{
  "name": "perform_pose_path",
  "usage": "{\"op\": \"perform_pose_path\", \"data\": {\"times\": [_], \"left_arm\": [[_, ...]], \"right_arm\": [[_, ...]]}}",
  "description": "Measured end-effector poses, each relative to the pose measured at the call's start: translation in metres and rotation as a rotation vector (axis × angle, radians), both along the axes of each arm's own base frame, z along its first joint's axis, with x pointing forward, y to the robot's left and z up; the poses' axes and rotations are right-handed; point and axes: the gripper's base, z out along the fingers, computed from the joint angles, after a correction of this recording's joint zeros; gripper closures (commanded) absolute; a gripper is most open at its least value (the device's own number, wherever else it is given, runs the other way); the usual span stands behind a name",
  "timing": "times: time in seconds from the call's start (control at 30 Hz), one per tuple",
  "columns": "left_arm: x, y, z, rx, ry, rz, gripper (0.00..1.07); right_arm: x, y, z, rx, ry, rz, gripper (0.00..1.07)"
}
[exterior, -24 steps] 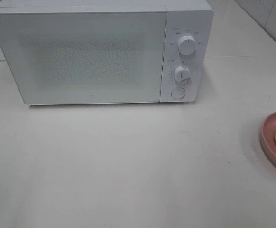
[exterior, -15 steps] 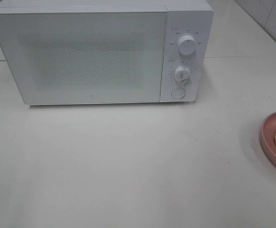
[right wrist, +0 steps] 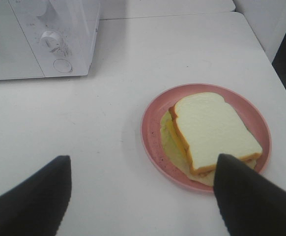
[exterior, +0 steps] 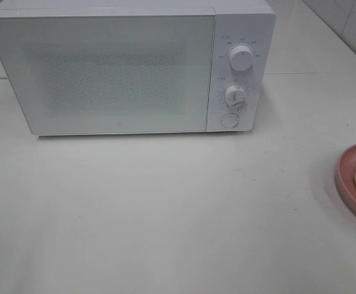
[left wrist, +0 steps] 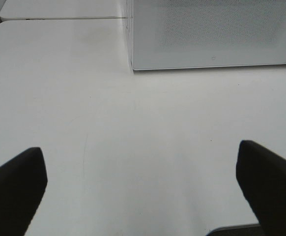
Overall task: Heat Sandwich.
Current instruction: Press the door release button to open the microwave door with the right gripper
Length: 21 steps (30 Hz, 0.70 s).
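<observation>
White counter, pale wall off at 1 o'clock, and a white microwave parked at 11 to 12 o'clock in the high view. Honestly nothing has moved in the last second or so: the door is just as shut as it was; both dials and the round button look the same; the pink plate is at the same spot, cut off at the 4 o'clock edge. So my read is the task has barely begun: the door has to be opened before anything goes inside, and no arm shows in the high view.

The left jaws are spread as wide as they go and holding nothing, looking over bare counter towards the microwave's front corner. The right jaws are wide too, also with nothing in them.

The sandwich lies flat on its plate, top slice a bit skewed over the yellow filling. It sits just ahead of the right jaws, nearer one finger than the middle of the gap; that finger covers the plate's near rim in the wrist view, so I can't tell whether it touches. The left jaws are well apart from it.
</observation>
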Motion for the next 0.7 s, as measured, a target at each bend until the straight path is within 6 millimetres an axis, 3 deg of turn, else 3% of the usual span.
{"op": "perform_pose_path", "data": {"times": [0.13,0.7], "left_arm": [[0.000,0.000,0.000,0.000,0.000,0.000,0.04],[0.000,0.000,0.000,0.000,0.000,0.000,0.04]], "right_arm": [[0.029,0.001,0.005,-0.003,0.039,0.002,0.31],[0.095,0.003,0.007,-0.002,0.043,0.007,0.31]]}}
